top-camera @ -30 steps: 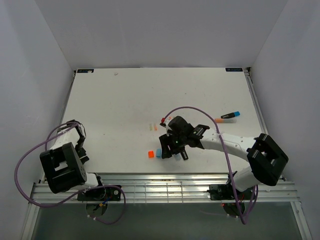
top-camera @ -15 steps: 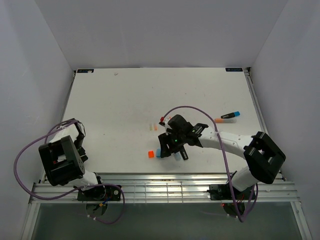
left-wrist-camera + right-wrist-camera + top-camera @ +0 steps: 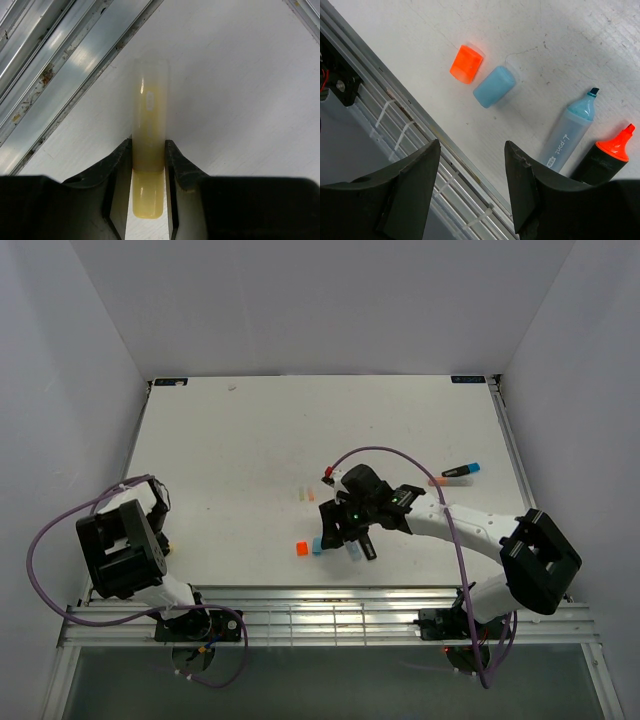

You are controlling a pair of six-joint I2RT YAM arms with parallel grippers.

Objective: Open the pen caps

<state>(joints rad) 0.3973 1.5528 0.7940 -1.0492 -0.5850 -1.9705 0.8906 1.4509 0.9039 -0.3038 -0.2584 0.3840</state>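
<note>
In the left wrist view a yellow marker (image 3: 149,150) lies on the white table beside the metal rail, and my left gripper (image 3: 148,145) is shut on it, both fingers pressing its sides. An orange pen cap (image 3: 466,63) and a blue pen cap (image 3: 493,86) lie loose near the table's front edge. The top view shows the same orange cap (image 3: 301,549) and blue cap (image 3: 317,544). My right gripper (image 3: 471,145) hangs open just above and behind them, with nothing between its fingers. Under it lie an uncapped light-blue marker (image 3: 567,135) and a dark marker with an orange tip (image 3: 607,157).
The metal rail (image 3: 410,130) runs along the near table edge, close to both grippers. Two small pale pieces (image 3: 305,495) lie mid-table. A dark pen with a blue end (image 3: 461,471) and an orange piece (image 3: 437,481) lie at the right. White walls enclose the table.
My left gripper has closed onto the yellow marker, and the left arm has drawn back slightly. The right arm has risen a little above the caps.
</note>
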